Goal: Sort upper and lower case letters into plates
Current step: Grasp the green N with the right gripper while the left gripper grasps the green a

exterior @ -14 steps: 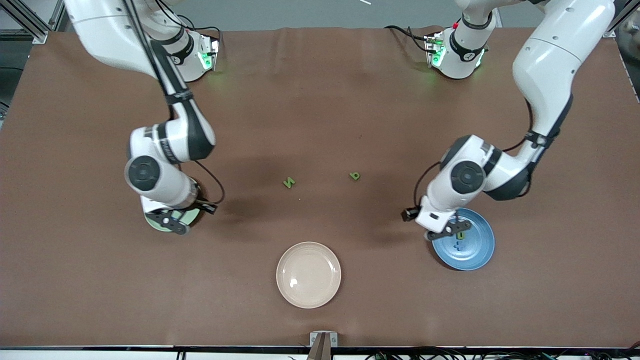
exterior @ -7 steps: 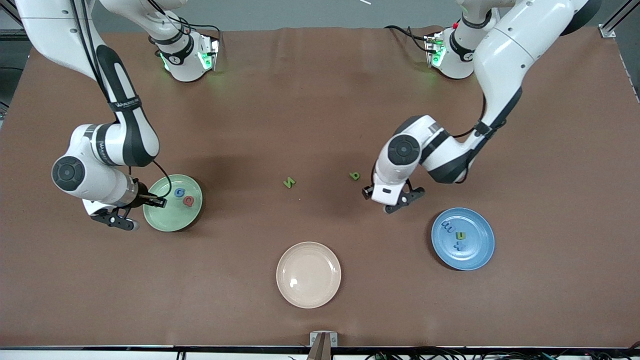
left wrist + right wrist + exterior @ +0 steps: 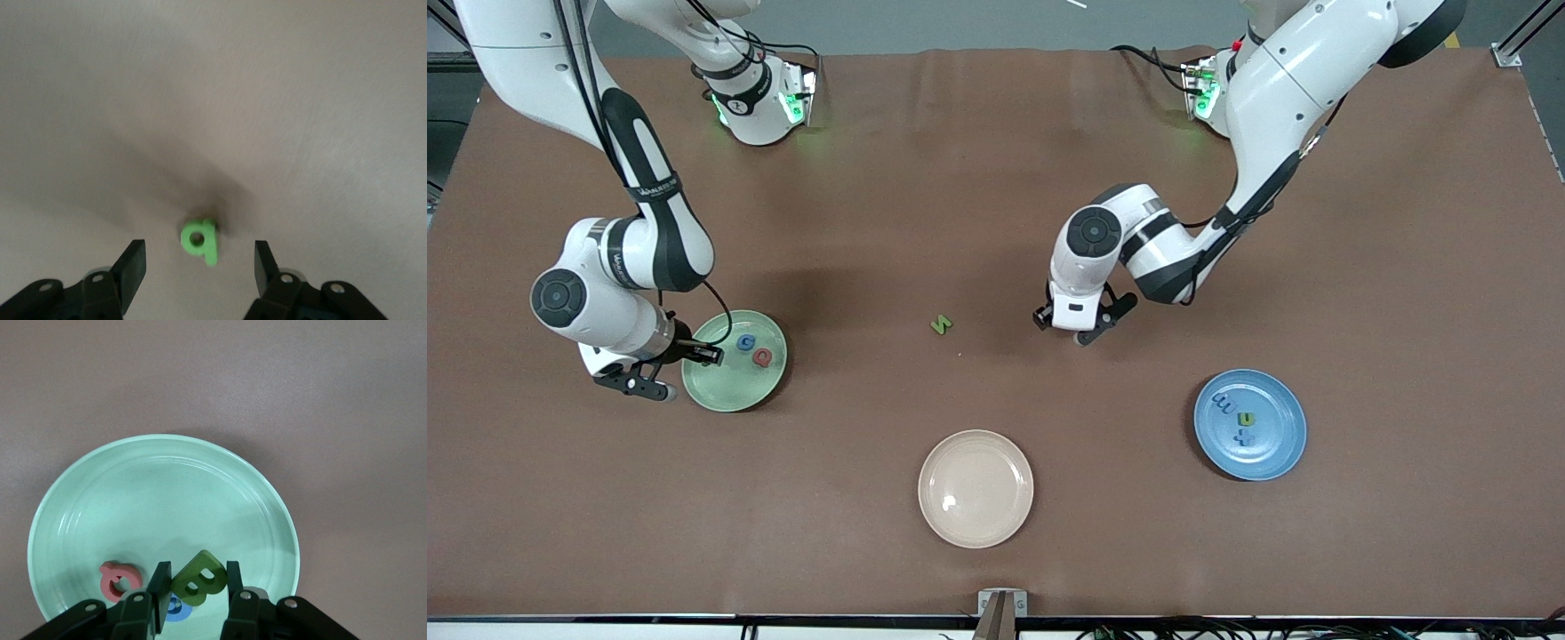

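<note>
Right hand (image 3: 195, 590) grips green B (image 3: 198, 579) over mint plate (image 3: 100, 500); left hand (image 3: 199, 261) open

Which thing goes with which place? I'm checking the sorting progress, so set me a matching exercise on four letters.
Things:
1. green B
2. green N
3. pink Q
4. blue m

Places:
a. in the blue plate
b. lying in the mint plate
c. on the table, in no plate
d. gripped in the right tool

Pairs: 1-d, 2-c, 3-b, 4-a
</note>
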Action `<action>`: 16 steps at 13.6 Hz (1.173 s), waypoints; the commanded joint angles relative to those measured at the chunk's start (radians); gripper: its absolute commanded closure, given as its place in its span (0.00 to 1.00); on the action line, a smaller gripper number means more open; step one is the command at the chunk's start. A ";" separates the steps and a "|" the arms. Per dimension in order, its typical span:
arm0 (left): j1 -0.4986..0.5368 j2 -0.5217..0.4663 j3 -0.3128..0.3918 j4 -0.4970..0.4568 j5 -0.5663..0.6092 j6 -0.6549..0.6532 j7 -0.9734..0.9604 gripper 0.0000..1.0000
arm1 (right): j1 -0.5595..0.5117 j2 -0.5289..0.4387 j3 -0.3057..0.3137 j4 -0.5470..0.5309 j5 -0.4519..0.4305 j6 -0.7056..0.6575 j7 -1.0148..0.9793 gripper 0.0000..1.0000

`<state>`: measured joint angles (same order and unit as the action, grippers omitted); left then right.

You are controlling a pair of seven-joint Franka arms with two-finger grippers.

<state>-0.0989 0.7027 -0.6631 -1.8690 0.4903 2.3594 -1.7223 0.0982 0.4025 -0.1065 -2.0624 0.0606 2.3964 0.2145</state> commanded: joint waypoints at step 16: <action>-0.015 0.032 0.008 -0.033 0.143 0.081 -0.229 0.39 | -0.026 0.061 0.021 -0.039 0.004 0.096 -0.009 0.80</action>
<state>-0.1080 0.7244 -0.6607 -1.9065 0.6061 2.4181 -1.9243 0.0926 0.4727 -0.1056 -2.0876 0.0610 2.4785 0.2140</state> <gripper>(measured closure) 0.379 0.621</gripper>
